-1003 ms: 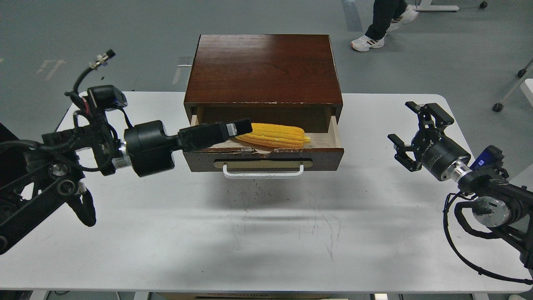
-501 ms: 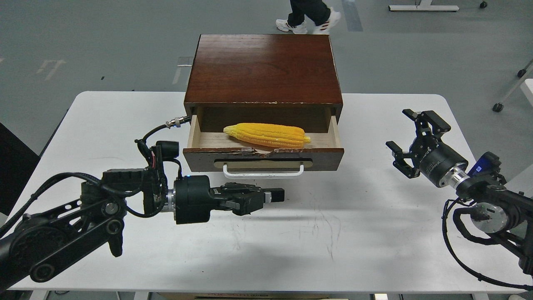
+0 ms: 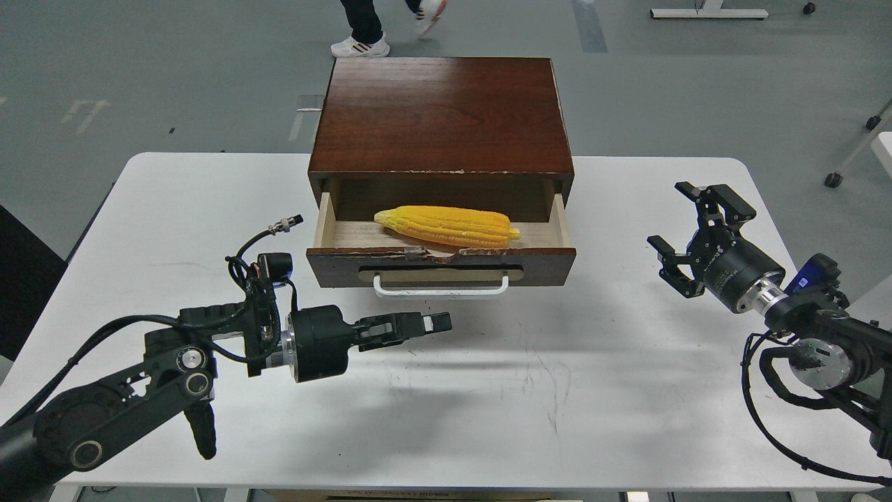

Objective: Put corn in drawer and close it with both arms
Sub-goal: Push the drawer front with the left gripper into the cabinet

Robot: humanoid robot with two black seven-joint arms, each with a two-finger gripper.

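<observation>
The corn (image 3: 448, 226) lies crosswise in the open drawer (image 3: 440, 265) (tapered end left); left gripper (image 3: 428, 324) closed, right gripper (image 3: 686, 230) spread, both empty.

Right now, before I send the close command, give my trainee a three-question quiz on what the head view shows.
1. True or false: the corn lies inside the open drawer.
2. Multiple choice: where is the left gripper?
A. inside the drawer, over the corn
B. in front of the drawer, below its white handle
C. on top of the cabinet
3. Fill in: the right gripper holds ____.

Key
1. True; the corn lies lengthwise on the pale wood floor, free of both grippers.
2. B
3. Nothing; it is open, over the table to the right of the drawer.
</observation>
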